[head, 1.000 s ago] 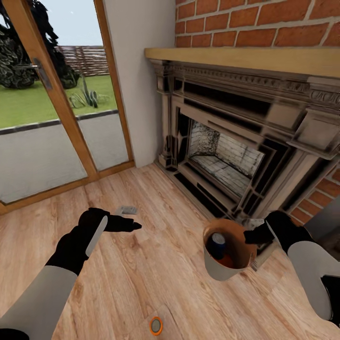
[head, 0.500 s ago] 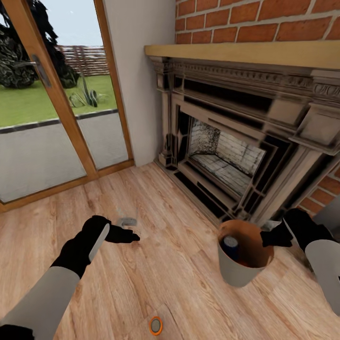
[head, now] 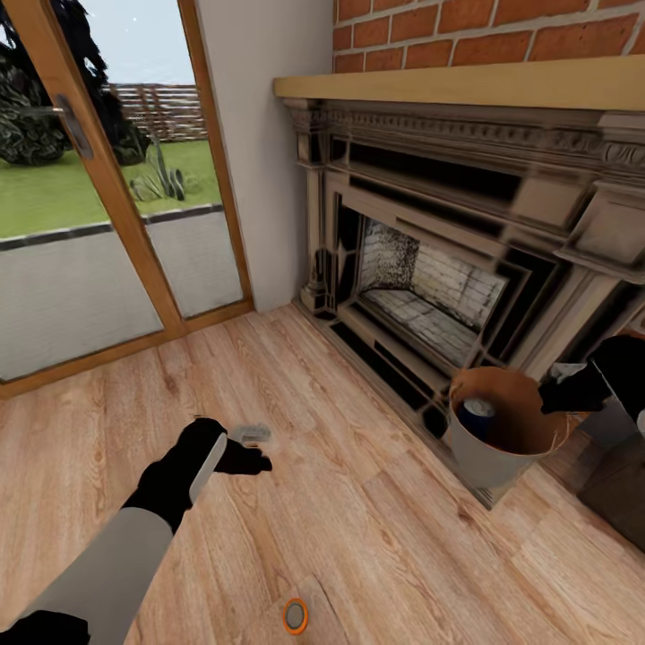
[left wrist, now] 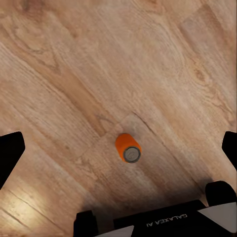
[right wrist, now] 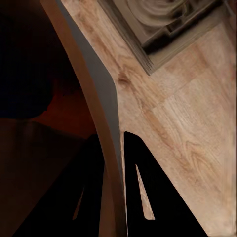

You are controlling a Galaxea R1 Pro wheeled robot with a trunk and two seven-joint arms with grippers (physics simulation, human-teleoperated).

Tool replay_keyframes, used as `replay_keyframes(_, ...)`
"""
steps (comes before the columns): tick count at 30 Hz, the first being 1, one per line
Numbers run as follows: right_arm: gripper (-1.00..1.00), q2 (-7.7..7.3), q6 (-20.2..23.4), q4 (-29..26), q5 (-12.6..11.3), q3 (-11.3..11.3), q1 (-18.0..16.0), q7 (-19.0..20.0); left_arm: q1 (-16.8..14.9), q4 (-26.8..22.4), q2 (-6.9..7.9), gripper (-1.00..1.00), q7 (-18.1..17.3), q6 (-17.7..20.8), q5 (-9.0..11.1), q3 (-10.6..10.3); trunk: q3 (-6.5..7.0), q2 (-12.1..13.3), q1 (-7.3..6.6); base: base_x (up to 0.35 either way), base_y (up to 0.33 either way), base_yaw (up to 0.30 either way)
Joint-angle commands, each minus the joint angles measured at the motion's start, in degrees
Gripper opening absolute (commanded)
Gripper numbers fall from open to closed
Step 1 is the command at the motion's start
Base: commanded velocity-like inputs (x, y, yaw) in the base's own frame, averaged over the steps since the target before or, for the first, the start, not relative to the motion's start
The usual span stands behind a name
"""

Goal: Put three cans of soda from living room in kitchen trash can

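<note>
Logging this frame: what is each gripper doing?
Left gripper: open, empty, above the orange can.
Right gripper: shut on the bin rim.

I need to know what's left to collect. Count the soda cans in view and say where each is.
2. One orange can stands on the wood floor near the robot's base; one blue can sits inside the trash can held by the right gripper. Another may be hidden deeper inside.

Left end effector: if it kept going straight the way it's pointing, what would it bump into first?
Probably the orange soda can lying on the wood floor. In the left wrist view, the can sits between the open left end effector's fingers with nothing in front of it. How far off is unclear.
</note>
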Motion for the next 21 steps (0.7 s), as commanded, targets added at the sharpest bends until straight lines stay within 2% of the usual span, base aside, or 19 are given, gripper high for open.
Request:
replay_keyframes(1, -1.0, -0.21, 0.8, -0.1, -2.7, -0.2, -0.6, 0.4, 0.0, 0.7, -0.14, 1.0, 0.0, 0.0, 0.0, 0.0, -0.24, -0.4, 0.22, 0.0, 0.0, 0.0)
replay_keyframes(6, -1.0, -1.24, 0.8, 1.5, -2.6, 0.7, -3.1, 0.6, -0.1, 5.0, -1.11, 1.0, 0.1, 0.0, 0.1, -0.1, -1.54, -2.4, 1.32, 0.0, 0.0, 0.0)
replay_keyframes(12, -1.0, -1.92, 0.8, 4.1, -2.6, 0.9, -4.0, 0.6, 0.0, 5.7, -1.56, 1.0, 0.2, 0.0, 0.1, -0.1, -3.14, -4.8, 2.64, 0.0, 0.0, 0.0)
replay_keyframes(17, -1.0, -3.66, 0.8, 4.9, -2.6, 1.0, -4.1, 0.6, 0.0, 5.9, -1.82, 1.0, 0.1, 0.0, 0.0, -0.1, -4.48, -6.8, 3.73, 0.0, 0.0, 0.0)
replay_keyframes(21, -1.0, -4.36, 0.8, 5.7, -2.6, 1.0, -4.1, 0.6, 0.0, 5.9, -2.49, 1.0, 0.2, 0.0, 0.0, -0.1, -5.56, -8.4, 4.61, 0.0, 0.0, 0.0)
